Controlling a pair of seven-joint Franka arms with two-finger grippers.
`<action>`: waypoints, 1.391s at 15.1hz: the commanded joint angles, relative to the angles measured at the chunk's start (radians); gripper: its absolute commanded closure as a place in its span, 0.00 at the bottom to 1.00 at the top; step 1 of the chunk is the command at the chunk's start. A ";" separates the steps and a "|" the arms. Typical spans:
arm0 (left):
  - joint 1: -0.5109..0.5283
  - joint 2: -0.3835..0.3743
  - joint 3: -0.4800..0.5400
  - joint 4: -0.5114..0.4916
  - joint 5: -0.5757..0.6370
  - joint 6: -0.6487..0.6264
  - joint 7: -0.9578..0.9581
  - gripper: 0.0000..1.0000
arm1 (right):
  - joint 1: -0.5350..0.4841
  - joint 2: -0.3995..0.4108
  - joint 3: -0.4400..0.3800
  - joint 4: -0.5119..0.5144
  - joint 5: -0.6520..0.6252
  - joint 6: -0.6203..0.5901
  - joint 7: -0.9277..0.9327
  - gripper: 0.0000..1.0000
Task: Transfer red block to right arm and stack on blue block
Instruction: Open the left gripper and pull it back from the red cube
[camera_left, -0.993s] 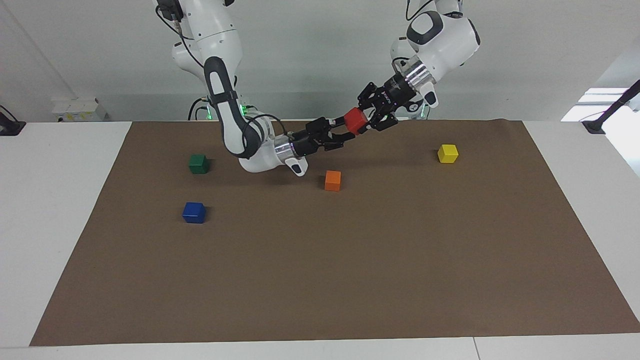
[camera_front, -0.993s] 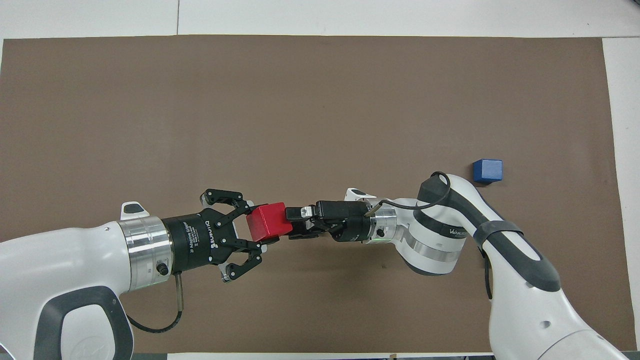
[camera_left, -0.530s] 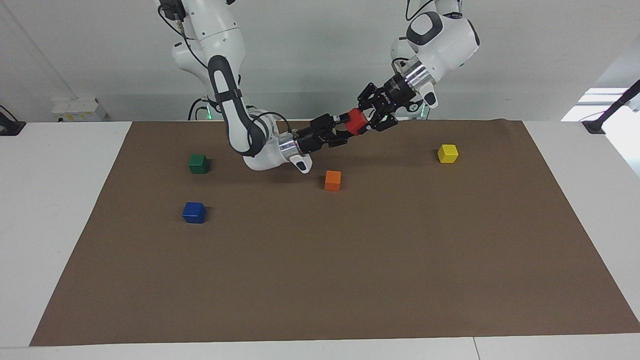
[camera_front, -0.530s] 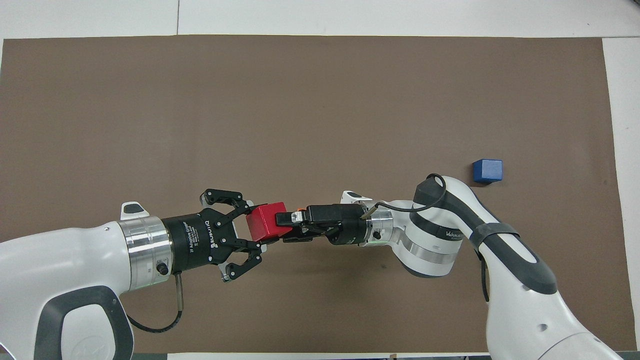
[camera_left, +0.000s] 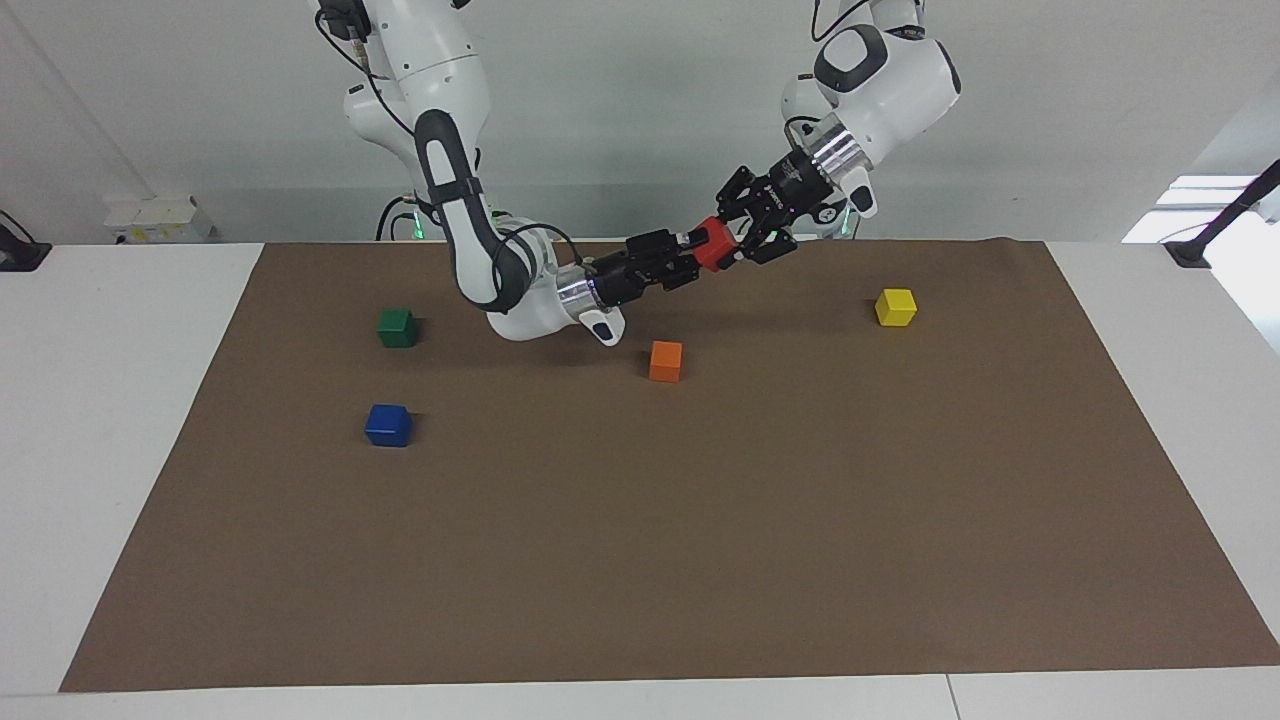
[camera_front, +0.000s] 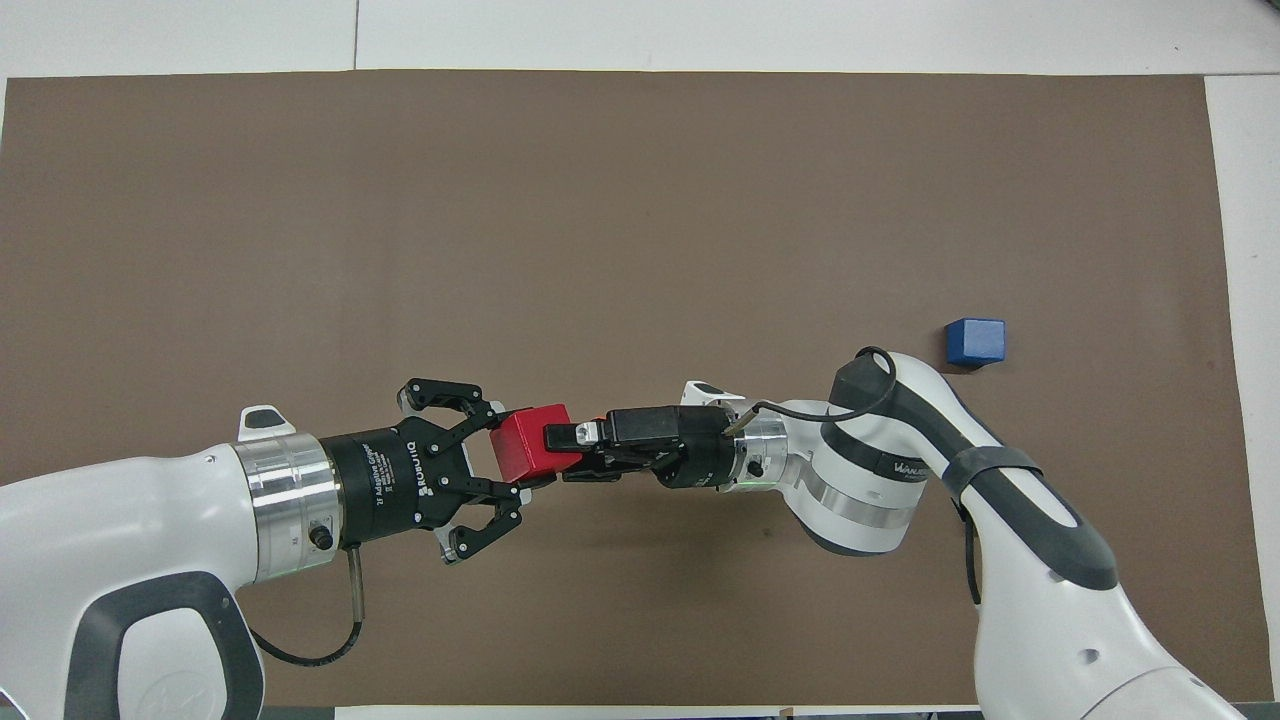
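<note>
The red block (camera_left: 713, 247) (camera_front: 525, 450) is held in the air over the brown mat, above the stretch between the orange cube and the robots. My left gripper (camera_left: 735, 245) (camera_front: 512, 450) is shut on it. My right gripper (camera_left: 695, 256) (camera_front: 565, 455) meets it from the right arm's end, partly shut, with one finger on each side of the block's free end. I cannot tell whether those fingers press on it. The blue block (camera_left: 388, 425) (camera_front: 975, 341) sits on the mat toward the right arm's end, beside the right arm's elbow in the overhead view.
A green cube (camera_left: 397, 327) sits nearer to the robots than the blue block. An orange cube (camera_left: 665, 360) sits mid-mat under the two grippers. A yellow cube (camera_left: 895, 306) sits toward the left arm's end. The brown mat (camera_left: 700, 560) covers most of the white table.
My right gripper has closed partway, and its fingers straddle the red block's end. The left gripper still holds the block in about the same place.
</note>
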 joint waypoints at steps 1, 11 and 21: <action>-0.030 -0.016 0.006 -0.023 -0.020 0.012 0.019 1.00 | -0.003 -0.041 0.018 -0.008 0.009 0.017 0.048 1.00; -0.019 -0.010 -0.007 0.006 0.021 -0.005 0.011 0.00 | -0.016 -0.098 0.015 -0.005 0.003 0.031 0.166 1.00; 0.223 0.078 -0.004 0.247 0.492 -0.350 0.294 0.00 | -0.117 -0.092 0.009 -0.004 -0.119 0.031 0.174 1.00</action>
